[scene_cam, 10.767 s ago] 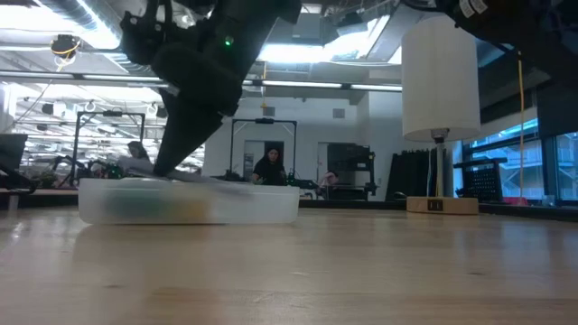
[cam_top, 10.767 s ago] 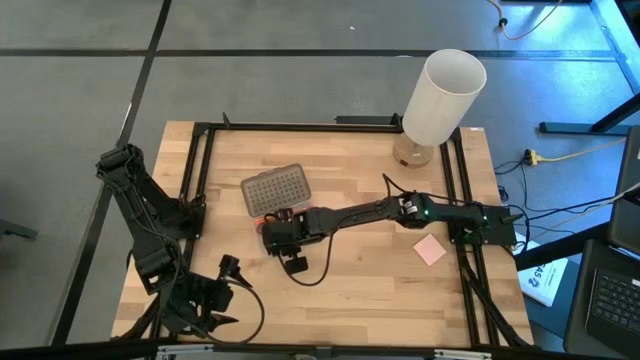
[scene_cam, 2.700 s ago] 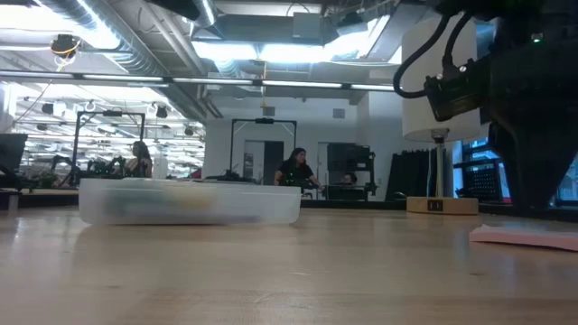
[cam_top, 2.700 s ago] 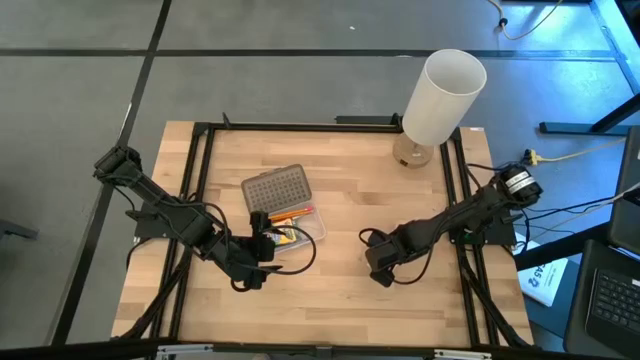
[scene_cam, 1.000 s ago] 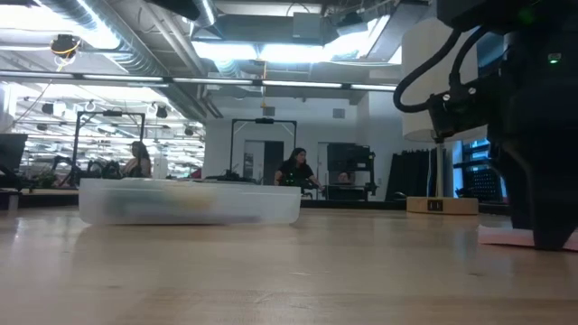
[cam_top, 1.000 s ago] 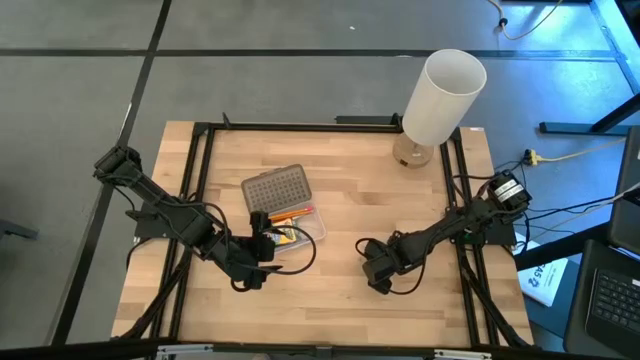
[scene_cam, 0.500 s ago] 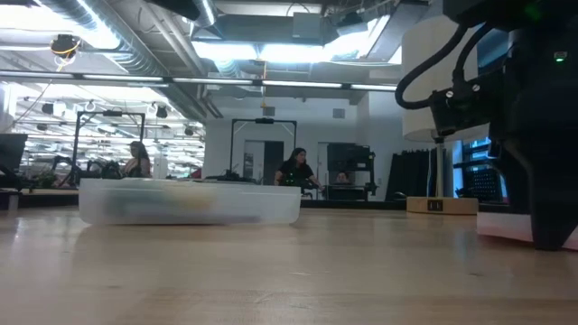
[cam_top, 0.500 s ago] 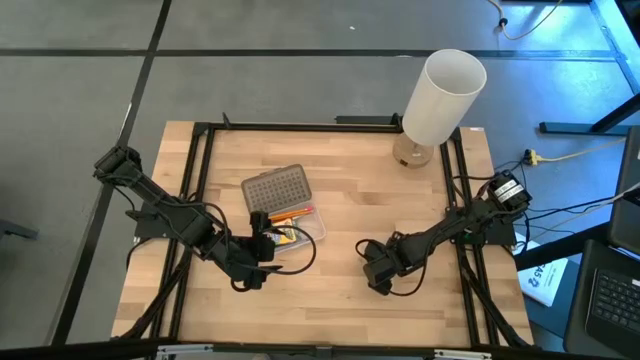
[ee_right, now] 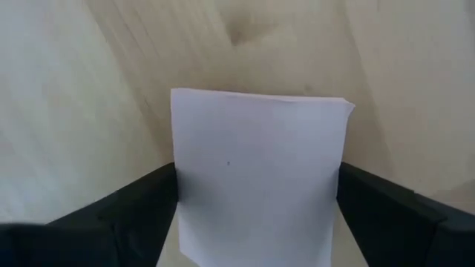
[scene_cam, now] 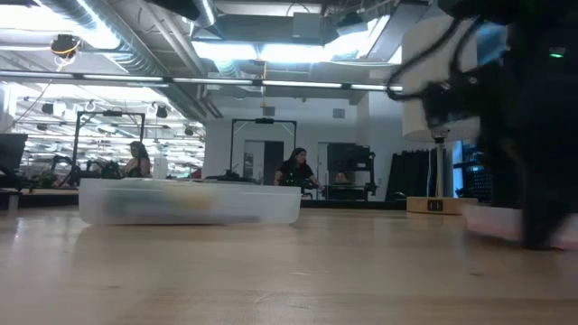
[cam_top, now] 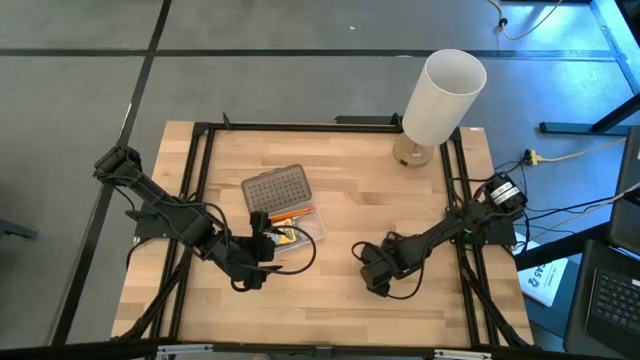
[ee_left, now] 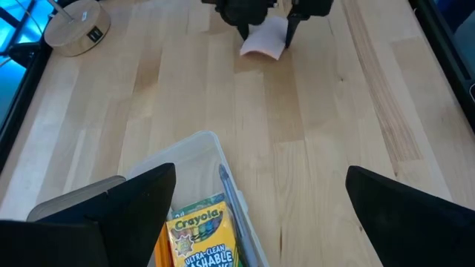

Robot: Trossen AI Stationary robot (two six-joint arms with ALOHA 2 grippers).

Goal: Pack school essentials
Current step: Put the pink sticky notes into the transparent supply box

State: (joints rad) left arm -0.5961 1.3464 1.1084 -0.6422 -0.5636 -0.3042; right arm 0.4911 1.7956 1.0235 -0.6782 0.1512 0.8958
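Note:
The pink pad (ee_right: 256, 174) sits between the fingers of my right gripper (cam_top: 372, 272), right of the table's middle. The gripper hides the pad in the high view. A clear case (cam_top: 297, 228) stands left of centre, its dimpled grey lid (cam_top: 275, 190) resting open on the table behind it. In the case lie the green-and-yellow crayon box (ee_left: 199, 231), a slim pen (ee_left: 228, 199) and orange pencils (cam_top: 288, 216). My left gripper (cam_top: 266, 246) hovers open at the case's near left end and touches nothing. My right gripper pinches the pink pad by its two opposite side edges (ee_right: 178, 185), one finger on each. The fingers come from above, pointing down. The pad bows a little below the fingers (ee_left: 265, 42). In the low view its free end (scene_cam: 488, 221) stands raised off the table.
A tall white cylinder (cam_top: 443, 97) on a round wooden base stands at the far right corner. A black frame (cam_top: 200, 170) runs round the table's edges. Bare wood lies between the case and my right gripper. People move about in the room beyond the table.
My right gripper has gone a little toward the table's left, toward the case, taking the pink pad with it. The pad lay flat on the table a second ago; its free end has come up off the wood.

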